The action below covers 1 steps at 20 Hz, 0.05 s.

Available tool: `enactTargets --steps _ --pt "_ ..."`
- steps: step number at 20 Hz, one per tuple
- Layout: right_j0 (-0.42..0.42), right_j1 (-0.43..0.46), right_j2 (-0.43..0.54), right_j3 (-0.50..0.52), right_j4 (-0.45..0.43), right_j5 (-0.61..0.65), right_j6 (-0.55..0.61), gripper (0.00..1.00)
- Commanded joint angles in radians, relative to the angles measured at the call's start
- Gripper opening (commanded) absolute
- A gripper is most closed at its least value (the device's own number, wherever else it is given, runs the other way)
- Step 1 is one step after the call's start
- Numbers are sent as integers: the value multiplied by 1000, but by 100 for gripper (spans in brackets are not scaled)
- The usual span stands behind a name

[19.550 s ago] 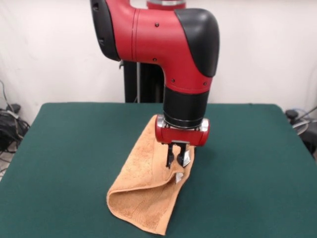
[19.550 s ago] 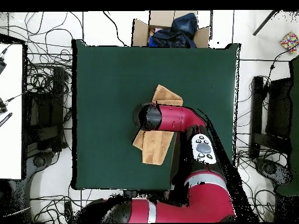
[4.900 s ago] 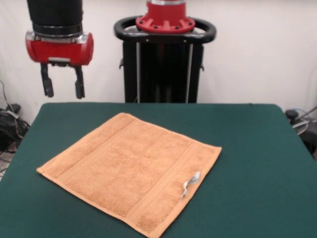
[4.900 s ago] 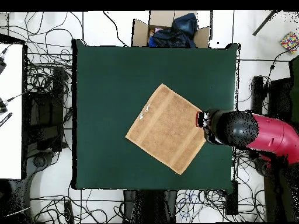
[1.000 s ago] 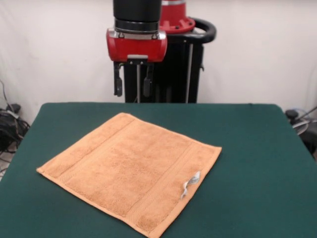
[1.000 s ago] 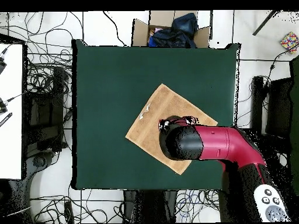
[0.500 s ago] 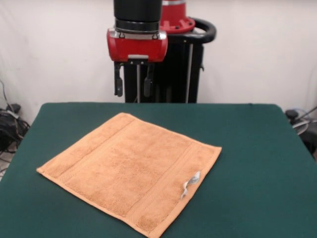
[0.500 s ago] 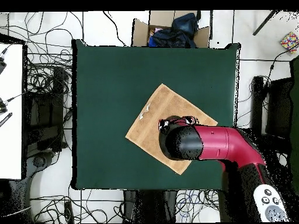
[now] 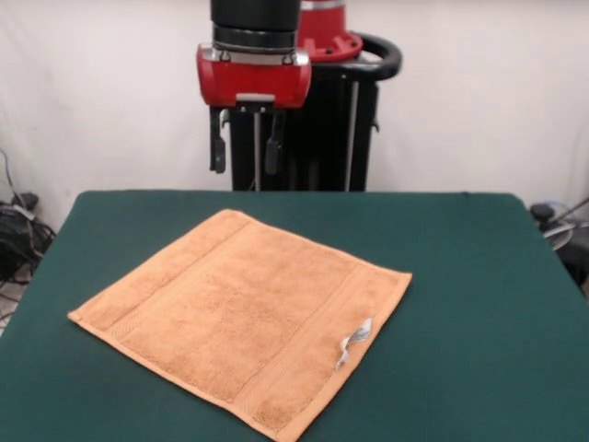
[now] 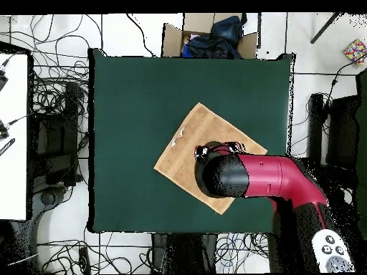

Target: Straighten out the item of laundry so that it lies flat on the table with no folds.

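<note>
Orange-tan terry-cloth square towel [image 9: 241, 318] with woven border bands lies spread out on the dark green felt-topped rectangular table [image 9: 479, 304], turned diamond-wise so one corner points toward the front edge, and set somewhat to one side of the middle. From what I can see every corner is laid out and no edge is doubled over; the surface looks even, with only the small white care tag [image 9: 355, 339] curled up at one border. I judge the straightening essentially done, and what is left for me is at most a check that no low ripple hides in the pile. My red and black gripper [image 9: 245, 147] hangs high above the table's middle, well clear of the cloth, with its two dark fingers [image 9: 217, 147] parted and nothing between them. In the overhead view my arm's red body [image 10: 265, 177] covers part of the towel, so I cannot vouch for that patch from there. As for containers, an open brown cardboard box [image 10: 172, 36] sits on the floor beyond one table edge, holding dark blue bundled fabric [image 10: 215, 39]; I cannot tell what else is in it
</note>
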<state>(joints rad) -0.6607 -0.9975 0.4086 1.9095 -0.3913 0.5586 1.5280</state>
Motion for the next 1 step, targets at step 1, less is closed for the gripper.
enactTargets --steps 1 --pt "27 8 -28 43 33 68 103 100"
